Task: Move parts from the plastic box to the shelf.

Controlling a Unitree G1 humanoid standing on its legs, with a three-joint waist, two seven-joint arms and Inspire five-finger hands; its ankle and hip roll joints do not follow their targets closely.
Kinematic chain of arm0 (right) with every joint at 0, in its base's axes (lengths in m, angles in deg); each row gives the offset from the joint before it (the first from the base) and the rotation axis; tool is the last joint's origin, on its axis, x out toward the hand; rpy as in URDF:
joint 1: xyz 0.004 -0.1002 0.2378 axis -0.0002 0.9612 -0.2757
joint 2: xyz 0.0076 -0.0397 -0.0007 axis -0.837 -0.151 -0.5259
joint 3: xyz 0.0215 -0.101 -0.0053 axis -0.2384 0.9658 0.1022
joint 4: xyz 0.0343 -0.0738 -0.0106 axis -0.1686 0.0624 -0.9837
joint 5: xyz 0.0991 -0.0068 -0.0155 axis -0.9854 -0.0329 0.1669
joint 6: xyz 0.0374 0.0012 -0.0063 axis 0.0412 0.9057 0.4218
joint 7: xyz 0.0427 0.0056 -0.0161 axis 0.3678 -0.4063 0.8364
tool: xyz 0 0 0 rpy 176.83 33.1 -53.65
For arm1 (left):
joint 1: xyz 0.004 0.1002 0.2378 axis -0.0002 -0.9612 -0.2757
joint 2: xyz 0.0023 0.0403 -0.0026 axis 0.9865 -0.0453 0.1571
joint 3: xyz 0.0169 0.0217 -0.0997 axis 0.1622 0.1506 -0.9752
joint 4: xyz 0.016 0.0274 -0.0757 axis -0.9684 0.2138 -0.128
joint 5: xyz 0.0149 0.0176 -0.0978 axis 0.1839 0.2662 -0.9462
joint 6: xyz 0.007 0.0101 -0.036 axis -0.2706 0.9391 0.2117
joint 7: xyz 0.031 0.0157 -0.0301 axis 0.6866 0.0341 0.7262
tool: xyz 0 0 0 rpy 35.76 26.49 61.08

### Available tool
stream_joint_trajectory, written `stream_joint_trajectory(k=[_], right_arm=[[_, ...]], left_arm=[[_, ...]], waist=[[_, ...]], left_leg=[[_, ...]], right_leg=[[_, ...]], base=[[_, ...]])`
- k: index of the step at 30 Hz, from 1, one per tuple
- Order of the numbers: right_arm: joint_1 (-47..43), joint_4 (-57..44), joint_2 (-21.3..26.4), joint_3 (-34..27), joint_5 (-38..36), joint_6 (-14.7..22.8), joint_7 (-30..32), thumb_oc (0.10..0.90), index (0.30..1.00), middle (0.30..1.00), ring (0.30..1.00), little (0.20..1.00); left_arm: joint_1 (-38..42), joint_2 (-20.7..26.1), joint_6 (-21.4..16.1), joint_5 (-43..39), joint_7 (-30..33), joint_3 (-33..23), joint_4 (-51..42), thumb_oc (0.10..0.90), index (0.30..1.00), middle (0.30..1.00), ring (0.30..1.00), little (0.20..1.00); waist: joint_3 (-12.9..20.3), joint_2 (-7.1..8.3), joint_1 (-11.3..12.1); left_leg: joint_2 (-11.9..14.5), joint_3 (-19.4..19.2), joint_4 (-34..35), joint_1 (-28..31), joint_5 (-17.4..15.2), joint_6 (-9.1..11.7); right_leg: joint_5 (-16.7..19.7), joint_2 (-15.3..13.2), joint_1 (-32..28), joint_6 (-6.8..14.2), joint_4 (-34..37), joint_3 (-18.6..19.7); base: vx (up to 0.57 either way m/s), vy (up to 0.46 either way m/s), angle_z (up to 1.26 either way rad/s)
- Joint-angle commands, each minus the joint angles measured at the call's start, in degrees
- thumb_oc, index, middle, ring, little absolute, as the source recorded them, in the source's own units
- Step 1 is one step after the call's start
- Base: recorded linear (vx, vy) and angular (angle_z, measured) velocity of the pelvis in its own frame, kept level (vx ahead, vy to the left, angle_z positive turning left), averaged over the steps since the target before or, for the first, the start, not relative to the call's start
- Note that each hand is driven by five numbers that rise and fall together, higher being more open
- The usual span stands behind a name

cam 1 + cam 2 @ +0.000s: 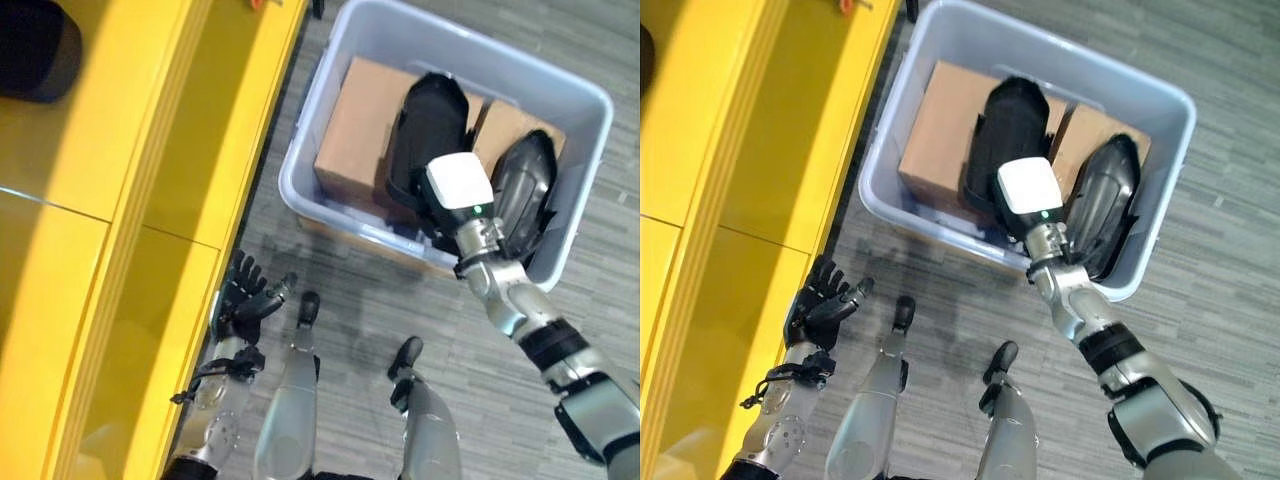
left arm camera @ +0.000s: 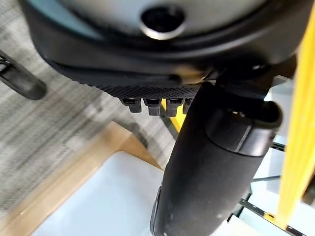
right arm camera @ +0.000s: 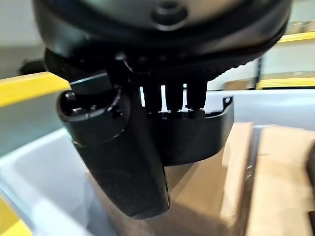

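A: Right hand (image 3: 147,147) is down in the box (image 1: 330,90), fingers curled over the black part's (image 1: 430,125) edge, thumb underneath.

B: Squeeze firmer before lifting, I'd say. Left hand (image 1: 243,295) idles open near the shelf (image 1: 120,200).

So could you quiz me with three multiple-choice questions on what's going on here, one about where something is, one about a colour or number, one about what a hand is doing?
1. Where is the right hand?
A. Over the shelf
B. Inside the plastic box, at a black part
C. Flat on the floor

2. How many black parts show in the box?
A. Two
B. Five
C. None

3. What is the left hand doing?
A. Gripping a cardboard box
B. Hanging open, holding nothing
C. Pinching a black part

Answers:
1 B: the right arm reaches into the box and its wrist view shows the fingers on the part's rim.
2 A: one lies over the cardboard boxes, another towards the box's right end.
3 B: its fingers are spread beside the yellow shelf.
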State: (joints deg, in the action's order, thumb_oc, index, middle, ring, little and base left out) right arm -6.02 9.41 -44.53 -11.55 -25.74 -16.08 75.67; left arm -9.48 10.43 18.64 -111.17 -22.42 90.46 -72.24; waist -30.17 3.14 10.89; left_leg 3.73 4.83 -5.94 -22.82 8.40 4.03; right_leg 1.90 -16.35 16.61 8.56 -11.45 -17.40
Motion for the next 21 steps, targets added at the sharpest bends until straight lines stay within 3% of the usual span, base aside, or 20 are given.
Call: stream_joint_trajectory(k=[1, 4, 5, 12, 21], right_arm=[[-4.9, -9.6, 4.4, -4.4, -0.3, 2.5, 2.7, 0.400, 0.300, 0.300, 0.300, 0.300], [-3.0, -13.9, 5.0, -5.1, 0.3, 4.4, 1.4, 0.400, 0.300, 0.300, 0.300, 0.300], [-1.2, -19.1, 6.7, -5.0, 1.2, 7.0, -1.1, 0.400, 0.300, 0.300, 0.300, 0.300], [-0.8, -24.1, 8.3, -4.0, 1.8, 10.1, -3.8, 0.400, 0.300, 0.300, 0.300, 0.300], [-3.4, -27.7, 9.9, -2.0, 0.6, 12.5, -4.8, 0.400, 0.300, 0.300, 0.300, 0.300]], left_arm=[[0.1, 1.3, -2.4, 0.4, -2.4, -2.6, -5.0, 0.900, 1.000, 1.000, 1.000, 1.000], [-1.2, 1.5, -1.5, 0.5, -3.6, -3.3, -4.5, 0.900, 1.000, 1.000, 1.000, 1.000], [-3.5, 1.8, -0.3, 0.8, -5.1, -4.7, -4.7, 0.900, 1.000, 1.000, 1.000, 1.000], [-6.6, 1.4, 1.0, 1.2, -7.1, -6.3, -3.7, 0.900, 1.000, 1.000, 1.000, 1.000], [-9.7, 0.1, 1.7, 0.9, -7.5, -7.7, -2.8, 0.900, 1.000, 1.000, 1.000, 1.000]], waist=[[1.8, 1.70, -0.4], [5.0, 2.03, -0.9], [8.7, 2.56, -1.8], [13.2, 2.60, -2.7], [17.9, 0.68, -3.6]], left_leg=[[3.7, -2.6, -2.7, 5.5, -7.7, 0.7], [4.3, -3.2, -0.9, 8.7, -7.3, 0.6], [5.2, -4.2, 1.9, 12.7, -6.6, 0.9], [7.3, -5.4, 5.7, 17.4, -5.1, 1.8], [12.6, -6.4, 7.4, 21.8, -2.2, 4.1]], right_leg=[[7.9, -2.6, -5.3, 2.0, 7.3, 2.4], [7.9, -2.0, -7.2, 2.1, 8.3, 2.7], [7.4, -0.9, -9.8, 2.2, 9.5, 3.4], [6.3, 1.0, -12.7, 2.0, 10.8, 4.0], [0.7, 5.6, -15.2, -0.3, 7.4, 4.3]], base=[[0.08, -0.040, -0.15], [0.11, -0.038, -0.14], [0.18, -0.074, -0.16], [0.08, -0.067, -0.13], [0.03, -0.100, -0.10]])
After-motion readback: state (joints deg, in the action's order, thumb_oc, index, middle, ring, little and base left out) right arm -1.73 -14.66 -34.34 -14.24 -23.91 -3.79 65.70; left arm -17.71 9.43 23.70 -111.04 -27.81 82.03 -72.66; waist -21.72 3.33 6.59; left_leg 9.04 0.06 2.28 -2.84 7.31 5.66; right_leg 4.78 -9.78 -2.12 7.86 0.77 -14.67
